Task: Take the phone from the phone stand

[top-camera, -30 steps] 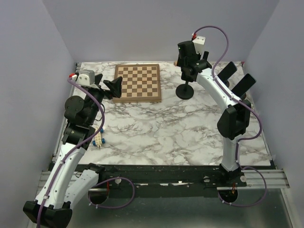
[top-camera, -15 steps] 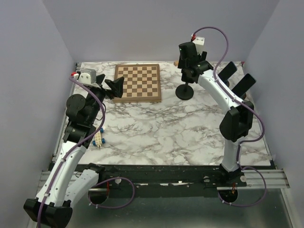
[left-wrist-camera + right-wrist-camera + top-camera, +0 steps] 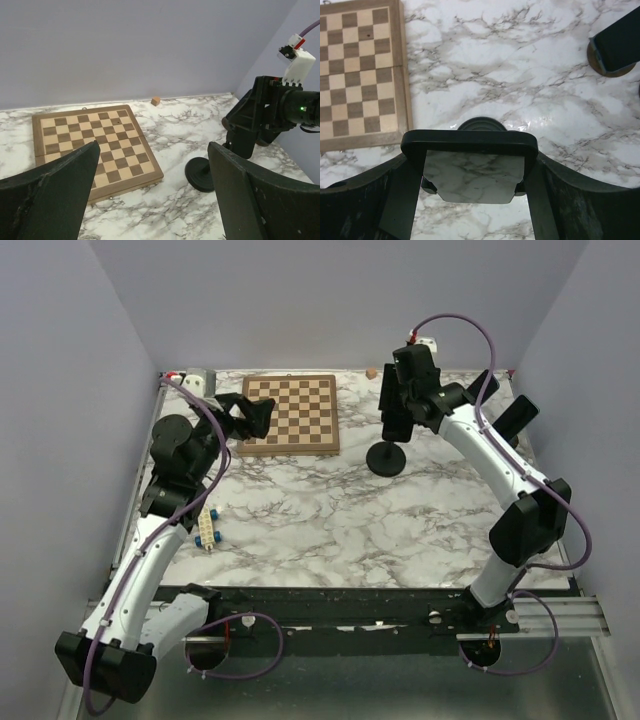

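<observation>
**Grip on phone [image 3: 472, 167], right side**

Black glossy slab, screen mirroring marble, directly above phone stand [image 3: 481, 123] base. Squeezed between right gripper [image 3: 472, 192] fingers [image 3: 385, 200], one on each side edge. Well apart, left gripper [image 3: 154, 165] spread wide.

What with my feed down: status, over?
Left gripper open, holding nothing. Right gripper shut on phone. Phone not yet off stand. Nothing blocking the lift.
</observation>
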### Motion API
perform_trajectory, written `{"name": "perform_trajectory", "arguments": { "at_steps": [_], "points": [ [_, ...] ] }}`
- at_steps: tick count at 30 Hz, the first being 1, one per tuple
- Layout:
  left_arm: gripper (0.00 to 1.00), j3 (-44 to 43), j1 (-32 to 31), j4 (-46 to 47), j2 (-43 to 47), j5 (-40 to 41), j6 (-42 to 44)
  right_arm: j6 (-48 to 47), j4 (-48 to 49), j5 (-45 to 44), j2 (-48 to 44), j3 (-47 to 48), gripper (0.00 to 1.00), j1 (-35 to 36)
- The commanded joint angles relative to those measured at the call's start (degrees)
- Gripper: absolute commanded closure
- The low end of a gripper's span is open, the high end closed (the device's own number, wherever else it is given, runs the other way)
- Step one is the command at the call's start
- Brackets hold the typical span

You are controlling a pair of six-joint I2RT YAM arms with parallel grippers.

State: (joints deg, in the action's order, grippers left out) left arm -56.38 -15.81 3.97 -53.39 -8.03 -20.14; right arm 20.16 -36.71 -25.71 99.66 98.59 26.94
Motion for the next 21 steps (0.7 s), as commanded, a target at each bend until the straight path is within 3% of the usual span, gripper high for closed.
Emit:
{"name": "perform_trajectory", "arguments": {
  "at_steps": [1,6,15,21],
  "points": [
    [0.06,-3.0,0.2,-2.1,-3.4,-6.5,-3.9,4.7,-2.5,12.8,-3.4,-2.0,0.99,0.6],
    [0.18,-3.6,0.1,-0.8,-7.7,-13.3,-8.1,6.9,-0.2,16.2,-6.4,-6.4,0.99,1.7],
    [0.31,0.7,-3.0,8.2,-16.1,-21.5,-22.3,8.6,0.0,11.6,-6.2,-6.9,0.99,8.2],
    [0.45,-1.3,-5.4,5.7,-22.2,-28.0,-28.5,9.2,1.8,11.6,-7.0,-9.4,0.99,10.7]
  ]
}}
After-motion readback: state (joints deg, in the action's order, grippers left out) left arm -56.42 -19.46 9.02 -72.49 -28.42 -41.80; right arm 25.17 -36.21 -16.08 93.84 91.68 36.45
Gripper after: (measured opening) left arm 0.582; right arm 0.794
